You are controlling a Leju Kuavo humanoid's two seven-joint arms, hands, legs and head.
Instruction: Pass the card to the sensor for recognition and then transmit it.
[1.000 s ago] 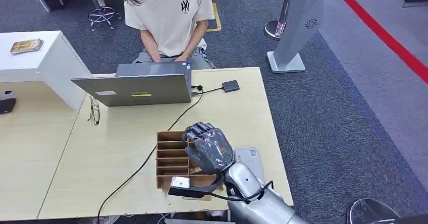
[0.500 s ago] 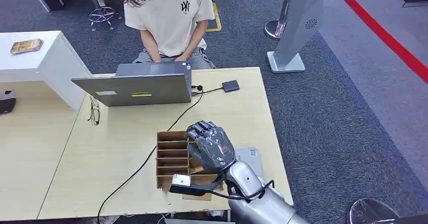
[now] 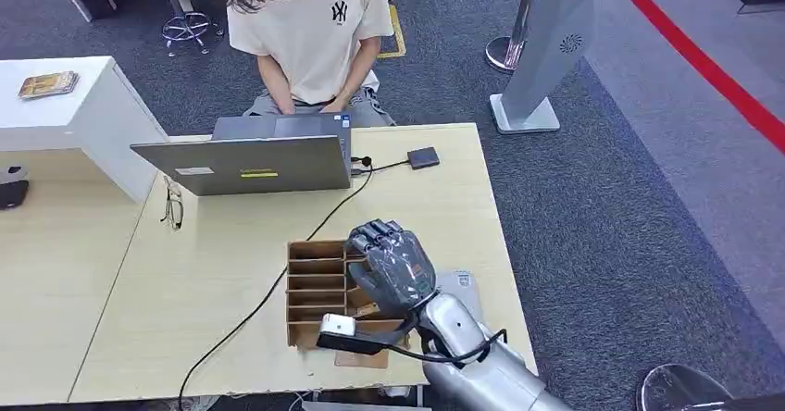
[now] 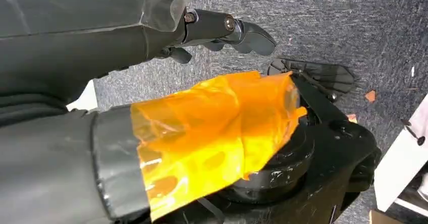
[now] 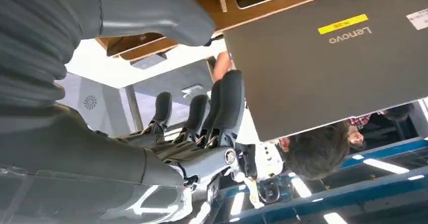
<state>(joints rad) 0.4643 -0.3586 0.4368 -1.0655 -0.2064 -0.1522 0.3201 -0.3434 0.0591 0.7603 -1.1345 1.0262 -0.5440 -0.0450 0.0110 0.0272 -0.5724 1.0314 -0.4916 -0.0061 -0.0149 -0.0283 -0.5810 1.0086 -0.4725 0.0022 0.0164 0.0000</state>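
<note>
Hovering over the slotted wooden rack [image 3: 315, 286] near the desk's [image 3: 222, 263] front edge, the right hand [image 3: 393, 267] has its fingers apart, holding nothing. A card [image 3: 460, 291] lies beside it. Picking seems the step; next, a clean pinch.

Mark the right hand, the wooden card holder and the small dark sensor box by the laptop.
right hand [image 3: 393, 267]: head view, on the back of the hand.
wooden card holder [image 3: 315, 283]: head view, on its slotted dividers.
sensor box [image 3: 423, 158]: head view, on its dark top face.
</note>
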